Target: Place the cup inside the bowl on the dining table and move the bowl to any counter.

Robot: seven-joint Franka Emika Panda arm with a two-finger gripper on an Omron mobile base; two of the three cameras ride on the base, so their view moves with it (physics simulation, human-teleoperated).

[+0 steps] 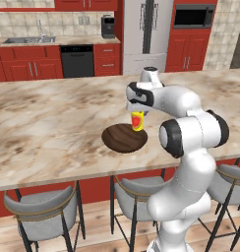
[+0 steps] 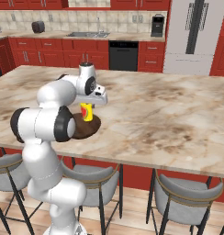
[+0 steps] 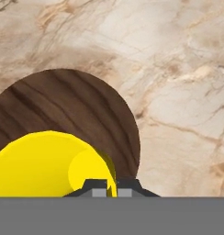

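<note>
The claw [image 1: 137, 116] hangs over the dining table [image 1: 53, 118], pointing down, its jaws pinched tight on the yellow cup [image 1: 137, 121]. From the left the cup, red mark showing, dangles just under the claw. The brown bowl [image 1: 123, 139] sits on the marble directly below and a touch to the side, so the cup's base hovers at the bowl's rim; whether it touches the wood I cannot tell. From the right, the cup [image 2: 87, 111] hangs below the claw [image 2: 88, 105] above the bowl [image 2: 88, 127]. Looking down the fingers, the cup [image 3: 45, 165] sits between the tips [image 3: 106, 188], with the bowl [image 3: 72, 114] beyond.
</note>
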